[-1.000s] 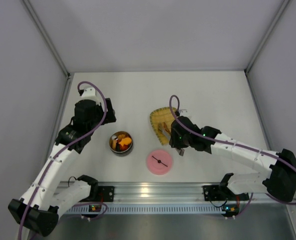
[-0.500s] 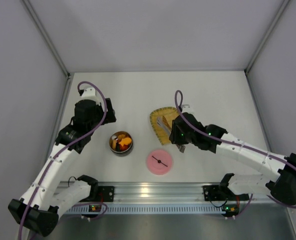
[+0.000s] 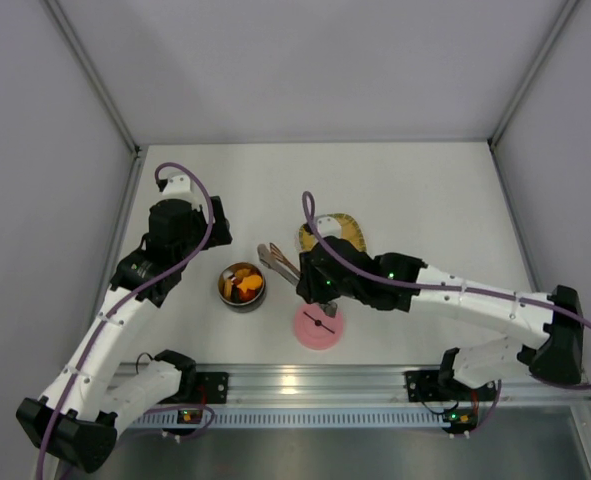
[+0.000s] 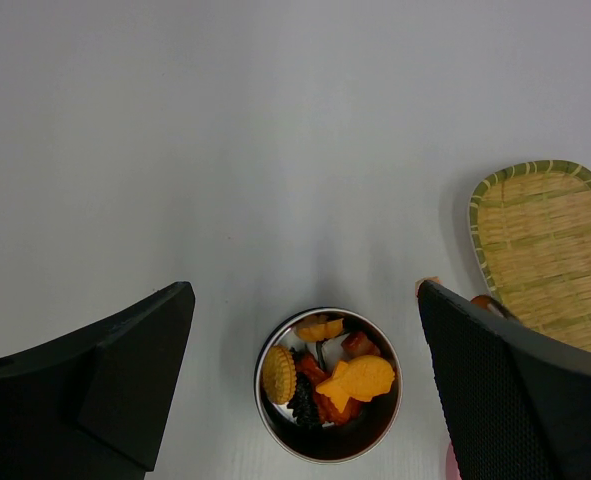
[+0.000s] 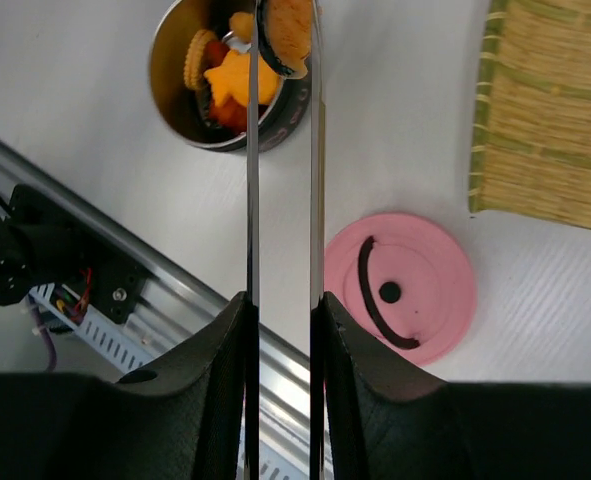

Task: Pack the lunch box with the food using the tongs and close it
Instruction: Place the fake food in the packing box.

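The steel lunch box (image 3: 242, 285) stands left of centre, holding several orange, red, dark and biscuit-coloured pieces of food (image 4: 340, 380). Its pink lid (image 3: 318, 326) with the black bar handle lies flat to the right of it. My right gripper (image 5: 283, 310) is shut on the tongs (image 5: 318, 150), pressing both arms together. The tongs' tips pinch an orange-brown piece of food (image 5: 287, 22) just off the lunch box's far right rim (image 5: 297, 100). My left gripper (image 4: 305, 297) hangs open above the table just beyond the lunch box (image 4: 327, 385), with nothing between its fingers.
The yellow woven tray (image 3: 337, 232) lies behind my right arm, partly hidden by it; what shows of the tray (image 5: 550, 110) is bare. An aluminium rail (image 3: 305, 385) runs along the near edge. Grey walls close in the back and both sides.
My right arm has swung left from the tray toward the lunch box, carrying the tongs with a piece in them. The left arm has not moved.
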### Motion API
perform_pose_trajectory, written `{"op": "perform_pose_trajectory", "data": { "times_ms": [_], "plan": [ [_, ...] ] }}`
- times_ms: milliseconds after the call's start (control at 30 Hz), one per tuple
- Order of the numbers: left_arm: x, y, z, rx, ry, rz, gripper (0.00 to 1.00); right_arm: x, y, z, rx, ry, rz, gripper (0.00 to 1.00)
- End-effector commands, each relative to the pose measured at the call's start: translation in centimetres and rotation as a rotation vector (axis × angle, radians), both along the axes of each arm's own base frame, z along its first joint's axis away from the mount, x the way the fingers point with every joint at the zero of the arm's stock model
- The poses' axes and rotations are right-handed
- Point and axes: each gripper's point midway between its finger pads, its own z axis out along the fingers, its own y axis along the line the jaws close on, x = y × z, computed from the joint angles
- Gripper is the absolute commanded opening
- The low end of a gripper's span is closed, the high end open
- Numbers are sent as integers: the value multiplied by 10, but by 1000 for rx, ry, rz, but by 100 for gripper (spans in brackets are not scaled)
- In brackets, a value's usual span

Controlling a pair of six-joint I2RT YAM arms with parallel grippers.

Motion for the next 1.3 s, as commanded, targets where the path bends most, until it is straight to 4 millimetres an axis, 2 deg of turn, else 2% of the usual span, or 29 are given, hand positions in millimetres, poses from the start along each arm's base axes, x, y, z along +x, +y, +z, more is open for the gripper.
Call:
{"op": "perform_pose_trajectory", "data": {
  "times_ms": [0,133,233,533,833,1067,1267],
  "plan": [
    [3,1,1,-6,-8,7,99,-13,41,23,74,-35,79,25],
    [2,1,2,-7,-11,7,98,-27,69,19,57,-29,140,25],
    [2,1,2,-5,-11,8,99,-36,82,16,54,-24,170,25],
    [2,1,2,-6,-11,6,99,-50,103,6,36,-10,225,26],
    [2,0,2,-7,-11,6,99,-47,108,-8,-17,-11,213,27],
    [3,1,2,-8,-10,6,98,-42,102,-6,-30,-25,190,28],
    [3,0,1,-9,-6,5,98,-41,104,-10,-41,-28,197,33]
  ]
}}
